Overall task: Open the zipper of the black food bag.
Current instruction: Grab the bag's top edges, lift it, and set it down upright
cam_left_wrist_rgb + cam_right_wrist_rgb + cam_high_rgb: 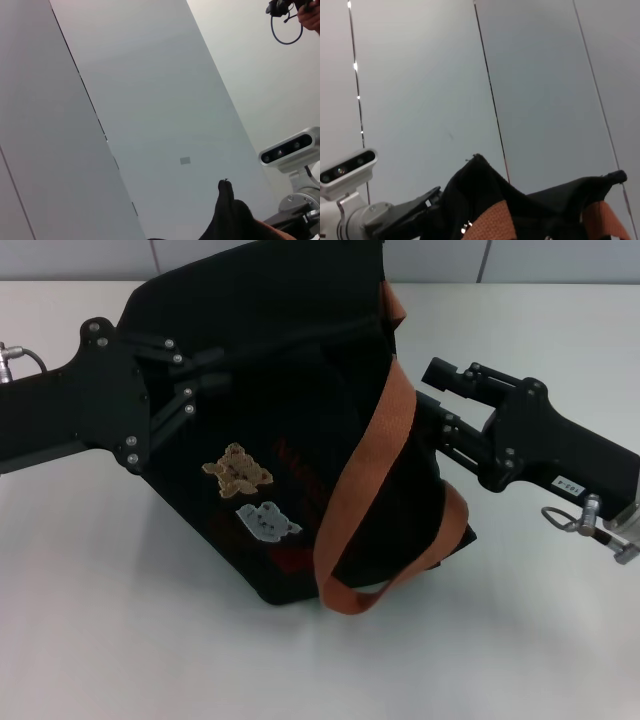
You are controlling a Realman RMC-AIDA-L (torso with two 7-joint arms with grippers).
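Note:
The black food bag (290,410) stands tilted on the white table, showing its tan and white bear patches (250,495) and a loose orange-brown strap (375,470). The zipper (300,340) is only a faint dark line along the bag's top edge. My left gripper (212,375) is shut on the bag's fabric at the left end of that edge. At the bag's right side, beside the strap, my right gripper (428,390) rests against the bag. In the right wrist view the bag's top (485,190) rises to a peak, and a small metal bit (465,228) shows by the strap.
The white table (120,620) surrounds the bag. A grey panelled wall (80,260) runs behind it. The left wrist view shows mostly wall panels, a tip of black fabric (226,200) and the robot's right wrist camera (287,150).

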